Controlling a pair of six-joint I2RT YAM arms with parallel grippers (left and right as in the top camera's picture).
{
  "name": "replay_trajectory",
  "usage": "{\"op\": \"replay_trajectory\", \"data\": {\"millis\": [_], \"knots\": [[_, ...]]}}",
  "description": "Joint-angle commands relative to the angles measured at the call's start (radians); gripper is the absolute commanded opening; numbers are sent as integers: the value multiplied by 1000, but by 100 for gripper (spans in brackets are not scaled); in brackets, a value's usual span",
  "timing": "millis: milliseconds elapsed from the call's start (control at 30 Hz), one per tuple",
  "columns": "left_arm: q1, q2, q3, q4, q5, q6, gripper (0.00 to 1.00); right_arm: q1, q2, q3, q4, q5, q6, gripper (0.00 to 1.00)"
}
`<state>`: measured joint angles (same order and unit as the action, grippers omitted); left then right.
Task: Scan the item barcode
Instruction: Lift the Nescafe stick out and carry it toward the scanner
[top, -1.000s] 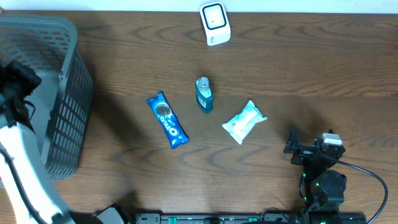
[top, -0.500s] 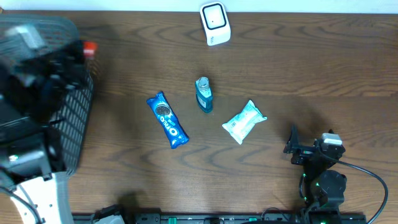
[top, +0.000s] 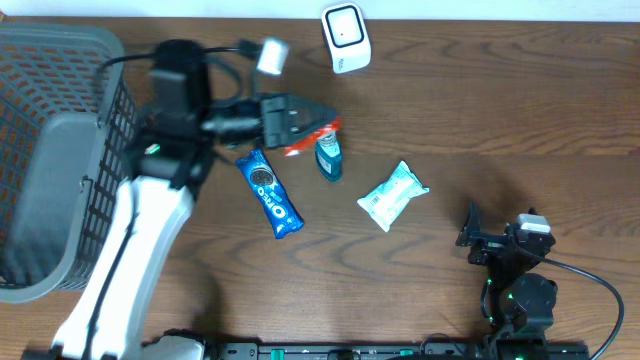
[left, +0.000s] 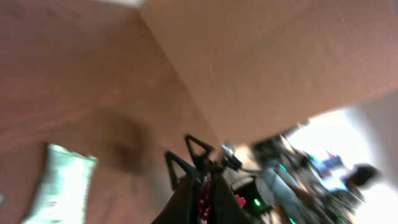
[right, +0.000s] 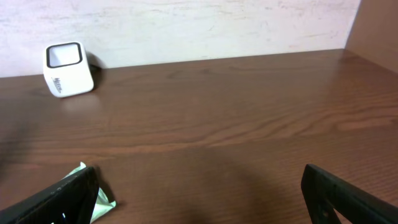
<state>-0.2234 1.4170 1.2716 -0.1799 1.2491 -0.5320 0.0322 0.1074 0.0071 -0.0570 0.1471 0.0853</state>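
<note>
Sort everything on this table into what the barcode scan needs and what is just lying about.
In the job: left gripper, shut on a red packet; white scanner.

Lying about for now: blue Oreo pack, teal bottle, white-green pouch, grey basket, and the open right gripper, off to the side.

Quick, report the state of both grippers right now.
Left gripper: closed, holding a small red item above the table.
Right gripper: wide open, holding nothing.
</note>
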Motion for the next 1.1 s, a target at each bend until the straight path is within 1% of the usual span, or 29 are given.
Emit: {"op": "replay_trajectory", "data": {"millis": [0, 67, 167, 267, 400, 500, 600, 700, 767, 833, 900, 967, 1067], "knots": [[-50, 85, 7, 82, 128, -113, 7, 9, -2, -2, -3, 5, -12, 99], [-88, 134, 7, 162, 127, -159, 7, 8, -2, -2, -3, 5, -12, 99], [-146, 176, 7, 257, 113, -185, 8, 9, -2, -2, -3, 5, -12, 99], [-207, 185, 7, 275, 12, -165, 8, 9, -2, -2, -3, 5, -12, 99], [-306, 186, 7, 262, -191, -62, 7, 9, -2, -2, -3, 5, -12, 99], [-398, 188, 7, 193, -432, 28, 7, 9, -2, -2, -3, 5, -12, 99], [-509, 206, 6, 138, -658, 162, 7, 9, -2, -2, -3, 5, -12, 99], [-620, 251, 6, 137, -808, 301, 7, 9, -2, -2, -3, 5, -12, 99], [-678, 290, 6, 139, -901, 354, 7, 9, -2, -2, -3, 5, -12, 99], [-711, 335, 6, 141, -992, 359, 8, 9, -2, -2, -3, 5, -12, 99], [-722, 379, 6, 147, -1043, 331, 8, 9, -2, -2, -3, 5, -12, 99], [-717, 416, 6, 156, -1076, 261, 8, 9, -2, -2, -3, 5, -12, 99], [-702, 460, 6, 183, -1078, 150, 7, 9, -2, -2, -3, 5, -12, 99]]}}
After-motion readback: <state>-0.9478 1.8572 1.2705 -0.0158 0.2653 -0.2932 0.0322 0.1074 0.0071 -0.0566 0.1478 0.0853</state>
